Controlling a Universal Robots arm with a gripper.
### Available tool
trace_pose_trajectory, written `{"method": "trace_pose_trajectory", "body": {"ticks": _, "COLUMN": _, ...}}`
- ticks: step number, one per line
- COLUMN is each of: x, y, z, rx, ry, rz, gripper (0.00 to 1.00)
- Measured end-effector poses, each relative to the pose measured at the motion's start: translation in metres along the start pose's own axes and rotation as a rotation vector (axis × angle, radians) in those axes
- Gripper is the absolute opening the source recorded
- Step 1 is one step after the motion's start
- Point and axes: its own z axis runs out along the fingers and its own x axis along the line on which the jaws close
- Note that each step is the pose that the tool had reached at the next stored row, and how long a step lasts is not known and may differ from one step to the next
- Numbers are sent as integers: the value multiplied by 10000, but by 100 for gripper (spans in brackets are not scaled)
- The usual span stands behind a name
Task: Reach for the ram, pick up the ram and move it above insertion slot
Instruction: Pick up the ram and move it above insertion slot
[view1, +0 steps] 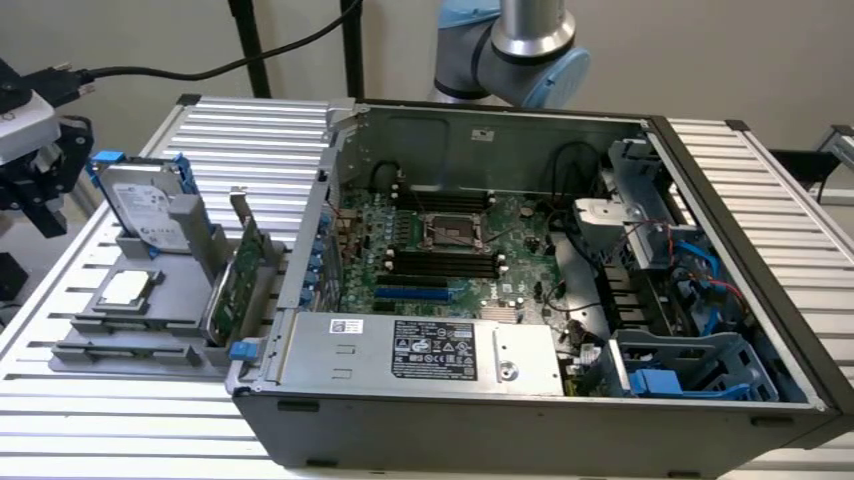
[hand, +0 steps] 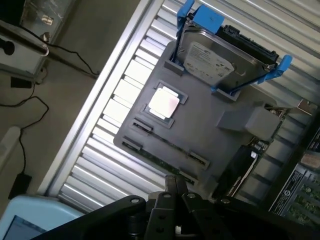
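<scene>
Ribbed aluminium slats make up the worktop (view1: 747, 180), which carries an open computer case (view1: 534, 250) and, toward the edge at the exterior view's left, a grey fixture tray (hand: 210, 145). On that tray the ram (hand: 159, 160) lies along the edge farthest from the hard drive (hand: 220, 55), with a processor chip (hand: 164, 102) between them. Above the tray, near the ram but apart from it, hangs the gripper (hand: 175, 187), its jaws drawn close together and holding nothing.

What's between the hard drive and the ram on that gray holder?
The square silver processor chip sits in its recess between the hard drive and the ram on the gray holder; the wrist view shows it.
</scene>
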Motion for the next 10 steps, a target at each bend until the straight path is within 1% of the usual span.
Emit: {"method": "trace_pose_trajectory", "body": {"ticks": 10, "x": 0, "y": 0, "z": 10, "rx": 7, "ry": 69, "rz": -1807, "gripper": 11}}
